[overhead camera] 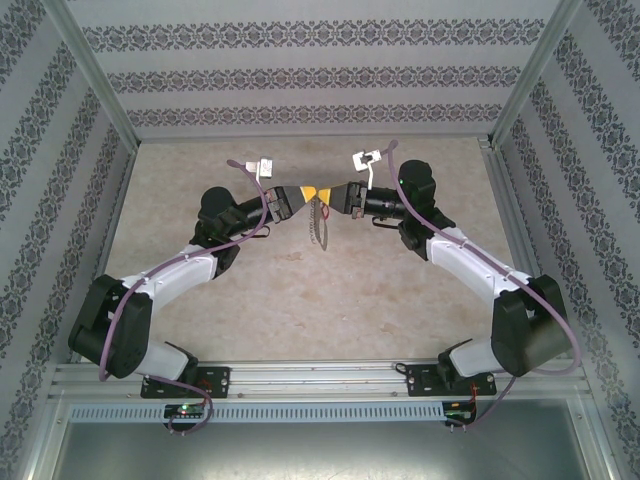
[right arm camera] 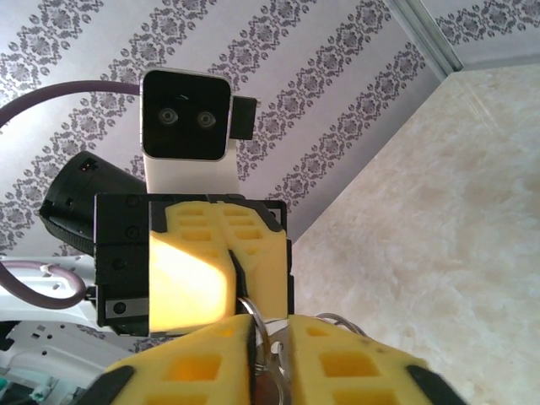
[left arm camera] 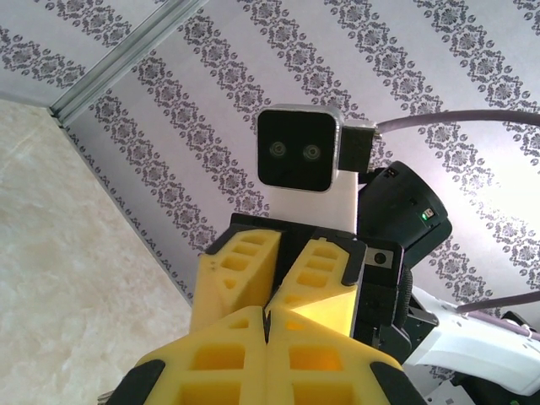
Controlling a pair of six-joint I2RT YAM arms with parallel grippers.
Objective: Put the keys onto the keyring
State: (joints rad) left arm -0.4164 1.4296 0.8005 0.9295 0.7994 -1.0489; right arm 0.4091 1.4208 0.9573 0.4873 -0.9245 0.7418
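Looking down from the top camera, the left gripper [overhead camera: 303, 198] and right gripper [overhead camera: 338, 194] meet tip to tip at upper centre. The keyring [overhead camera: 319, 226] dangles just beneath them, clear of the table [overhead camera: 300, 310]. Left wrist view: its fingers [left arm camera: 211, 363] at the bottom edge are pressed together, pinching the keyring's top. Right wrist view: bottom centre, its fingers [right arm camera: 354, 371] sit nearly together with small metal rings in the slit; gripping or not, I cannot tell.

No text, label, brand or number can be read anywhere. The striped wallpaper [overhead camera: 320, 80] carries only a repeated floral ornament and no letters.
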